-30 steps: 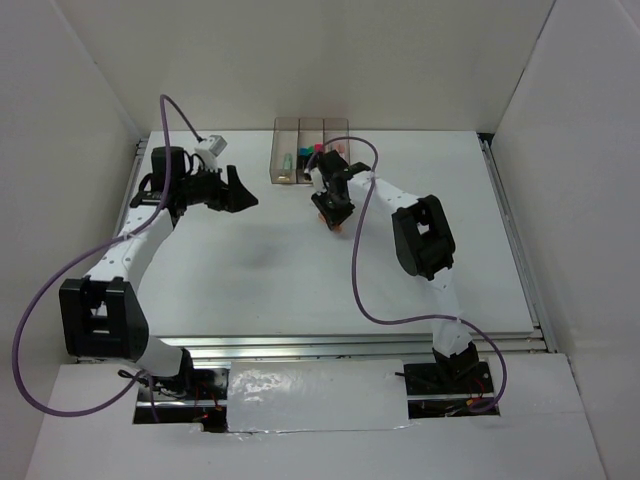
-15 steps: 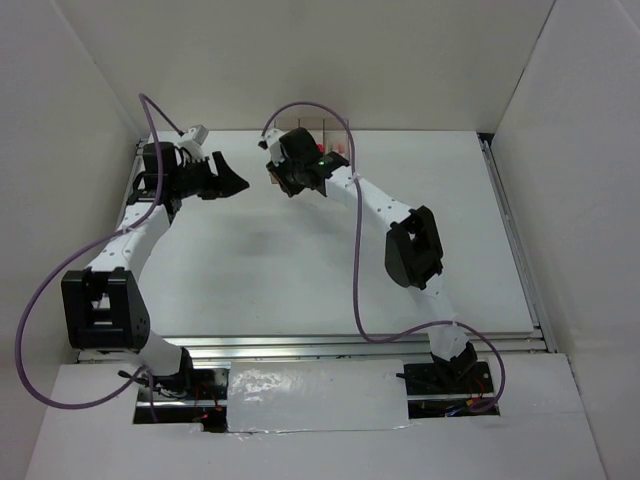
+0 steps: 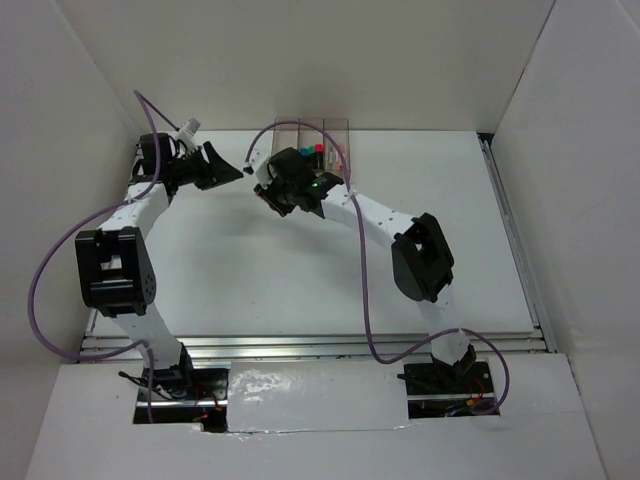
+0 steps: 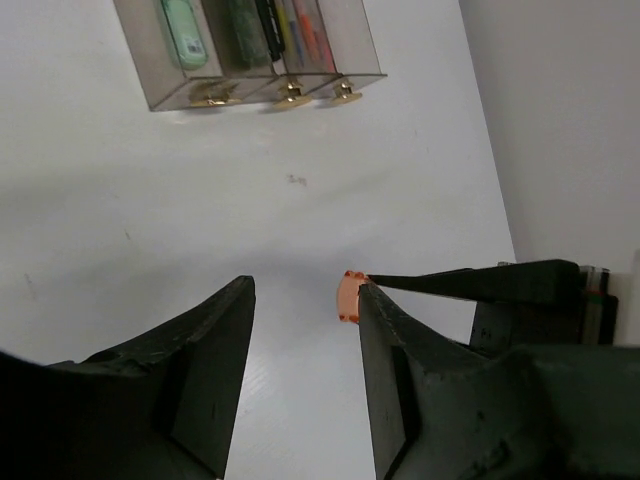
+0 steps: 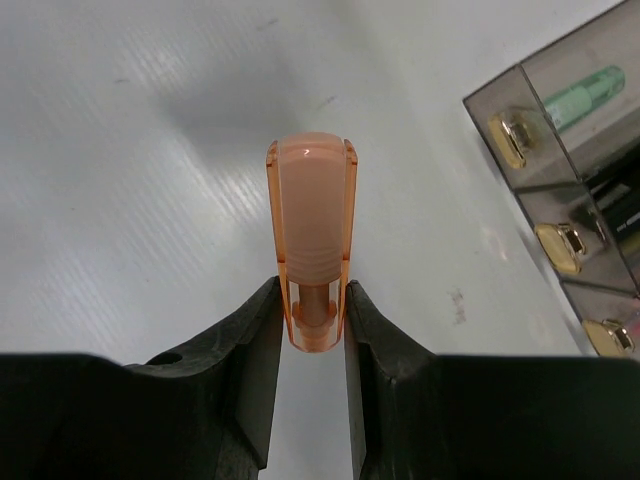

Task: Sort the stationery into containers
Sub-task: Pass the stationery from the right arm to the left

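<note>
Right hand (image 5: 310, 300): clamped on 1 orange-salmon pen (image 5: 310, 190), which juts forward past the fingertips.
Left hand (image 4: 305, 290): wide, empty.
Bins (image 4: 160, 85): 3, ahead-right of the right hand; apparently part-filled.
Risk: the pinch sits at the pen's end, so the pen could pivot, slip or miss its bin.
Bench (image 5: 150, 150): white, smooth, glossy.
Room: white walls (image 3: 300, 60) close round.

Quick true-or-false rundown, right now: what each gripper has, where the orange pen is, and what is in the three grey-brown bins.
1. The right gripper is shut on a translucent orange pen. True.
2. The left gripper grips a pen. False: it is open and empty.
3. A pale green pen lies in an end bin. True.
4. The three joined translucent grey-brown bins are all empty. False: pens show inside.
5. The orange pen is over the white table, outside the bins. True.
</note>
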`<state>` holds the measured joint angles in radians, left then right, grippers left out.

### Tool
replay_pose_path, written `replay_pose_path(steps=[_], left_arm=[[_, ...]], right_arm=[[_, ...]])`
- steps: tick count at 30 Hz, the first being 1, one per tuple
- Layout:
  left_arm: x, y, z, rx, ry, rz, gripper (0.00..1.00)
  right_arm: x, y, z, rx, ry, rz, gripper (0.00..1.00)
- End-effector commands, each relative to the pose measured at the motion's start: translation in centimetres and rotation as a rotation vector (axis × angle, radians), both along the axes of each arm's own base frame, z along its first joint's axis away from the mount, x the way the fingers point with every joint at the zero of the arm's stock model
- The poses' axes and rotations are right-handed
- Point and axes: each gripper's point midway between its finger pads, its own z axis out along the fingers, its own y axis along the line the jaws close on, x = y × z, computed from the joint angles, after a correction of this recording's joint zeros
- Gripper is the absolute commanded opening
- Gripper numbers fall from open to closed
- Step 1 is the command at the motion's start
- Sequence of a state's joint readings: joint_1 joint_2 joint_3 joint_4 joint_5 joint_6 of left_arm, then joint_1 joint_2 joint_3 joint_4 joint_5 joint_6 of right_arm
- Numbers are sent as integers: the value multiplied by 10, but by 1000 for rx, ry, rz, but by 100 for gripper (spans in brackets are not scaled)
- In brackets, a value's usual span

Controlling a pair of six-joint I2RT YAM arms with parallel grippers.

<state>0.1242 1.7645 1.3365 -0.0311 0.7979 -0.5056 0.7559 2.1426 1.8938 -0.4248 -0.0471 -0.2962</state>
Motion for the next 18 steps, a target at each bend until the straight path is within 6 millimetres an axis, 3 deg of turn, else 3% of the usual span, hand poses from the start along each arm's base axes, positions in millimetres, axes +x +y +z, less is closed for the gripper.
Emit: replay_pose_path(steps=[1, 9, 18], left_arm=[[-6, -25, 15, -56, -18, -123, 58], [-20, -45, -4, -45, 48, -250, 66], [-33, -47, -19, -32, 96, -307, 54]], right_arm=[[-3, 13, 61, 95, -137, 46, 0], [-12, 18, 65, 90, -161, 69, 0], [-13, 17, 66, 90, -167, 73, 0]])
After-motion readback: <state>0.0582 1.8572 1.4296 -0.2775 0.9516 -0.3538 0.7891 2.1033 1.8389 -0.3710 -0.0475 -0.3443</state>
